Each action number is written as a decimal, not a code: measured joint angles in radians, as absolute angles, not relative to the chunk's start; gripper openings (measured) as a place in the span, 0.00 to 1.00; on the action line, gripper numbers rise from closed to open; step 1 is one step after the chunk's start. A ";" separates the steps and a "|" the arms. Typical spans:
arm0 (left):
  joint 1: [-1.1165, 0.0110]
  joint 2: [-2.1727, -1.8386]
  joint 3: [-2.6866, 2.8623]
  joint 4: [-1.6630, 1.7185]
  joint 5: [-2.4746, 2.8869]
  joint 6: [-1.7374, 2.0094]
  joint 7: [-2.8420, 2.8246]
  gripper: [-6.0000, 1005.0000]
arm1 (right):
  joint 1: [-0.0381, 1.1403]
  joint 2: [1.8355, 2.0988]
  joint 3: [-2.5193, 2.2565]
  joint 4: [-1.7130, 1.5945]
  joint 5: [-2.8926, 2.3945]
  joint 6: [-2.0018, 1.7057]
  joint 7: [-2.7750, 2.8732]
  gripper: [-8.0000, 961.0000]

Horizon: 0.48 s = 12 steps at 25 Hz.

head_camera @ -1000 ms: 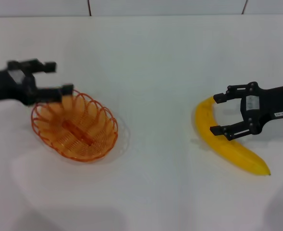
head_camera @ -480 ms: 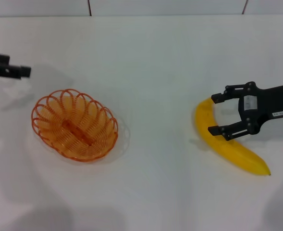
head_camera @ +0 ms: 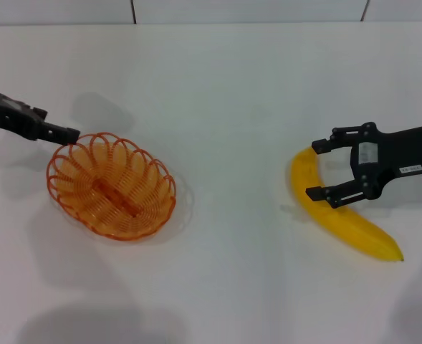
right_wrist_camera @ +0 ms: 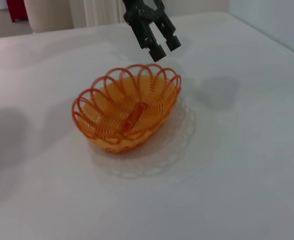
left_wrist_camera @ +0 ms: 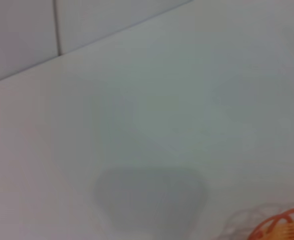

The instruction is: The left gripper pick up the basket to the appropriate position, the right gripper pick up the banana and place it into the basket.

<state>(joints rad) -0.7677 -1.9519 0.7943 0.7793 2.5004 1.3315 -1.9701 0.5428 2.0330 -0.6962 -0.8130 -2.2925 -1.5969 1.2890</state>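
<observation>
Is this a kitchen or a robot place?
Probably a robot test bench, not a kitchen: a plain white table, two black robot arms, and only an orange wire basket and a banana on it.

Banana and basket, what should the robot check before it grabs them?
1. Banana lying free on the table: ok.
2. Right gripper open, fingertips above one end of the banana: ok.
3. Basket upright with nothing in it: ok.
4. Left gripper at the basket's rim, fingers wide open: ok.
5. Left gripper actually holding the rim: no.
6. Bare table between basket and banana: ok.
</observation>
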 joint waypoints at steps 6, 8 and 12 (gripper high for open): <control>-0.775 -1.974 0.796 0.779 2.522 1.331 -1.973 0.85 | 0.543 2.032 -0.710 -0.808 -2.290 -1.588 1.289 0.93; -0.776 -1.981 0.796 0.778 2.532 1.331 -1.975 0.84 | 0.543 2.032 -0.710 -0.808 -2.288 -1.588 1.289 0.93; -0.779 -2.006 0.796 0.777 2.573 1.323 -1.974 0.83 | 0.546 2.032 -0.710 -0.808 -2.286 -1.588 1.288 0.93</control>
